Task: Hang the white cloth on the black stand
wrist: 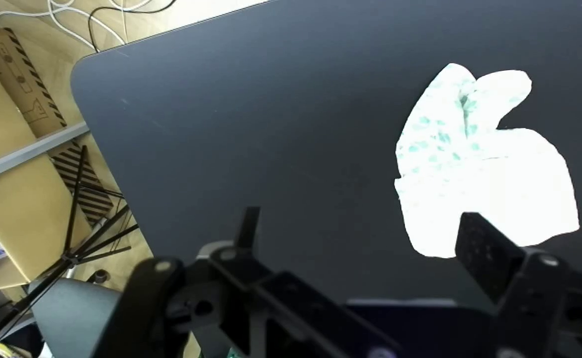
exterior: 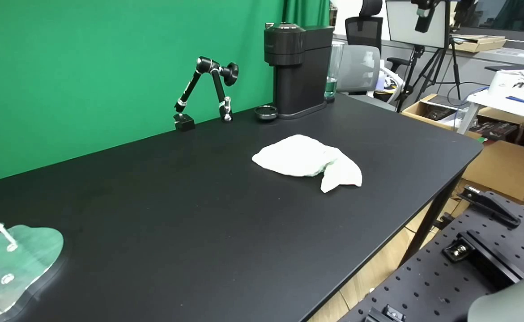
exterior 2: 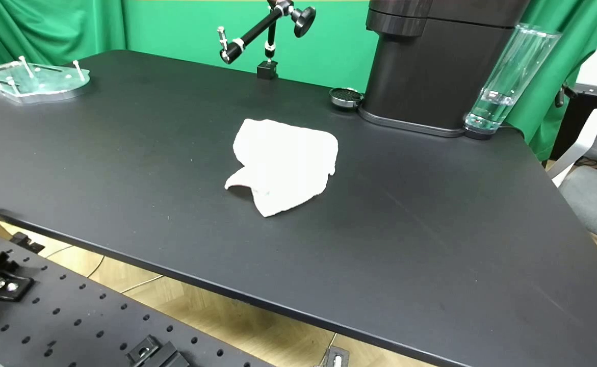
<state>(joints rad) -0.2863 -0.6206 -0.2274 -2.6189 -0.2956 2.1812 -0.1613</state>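
Observation:
The white cloth (exterior: pixel 295 156) lies crumpled and partly folded on the black table; it also shows in an exterior view (exterior 2: pixel 290 160) and in the wrist view (wrist: pixel 499 189), where part of it has green marks. The black stand (exterior: pixel 205 65) is a jointed arm on a small block by the green backdrop, with a round knob; it also shows in an exterior view (exterior 2: pixel 260 29). My gripper (wrist: pixel 360 226) shows in the wrist view and at the top edge of an exterior view. Its fingers are wide apart with nothing between them. The right finger overlaps the cloth's lower part in the picture; contact is not visible.
A dark coffee machine (exterior: pixel 300 74) with a clear water tank (exterior 2: pixel 512 76) stands at the back, beyond the cloth. A small round dish (exterior 2: pixel 346 97) sits at its foot. A transparent plate with pegs (exterior 2: pixel 48 81) lies at the table's far end. The table's corner (wrist: pixel 79 64) shows in the wrist view.

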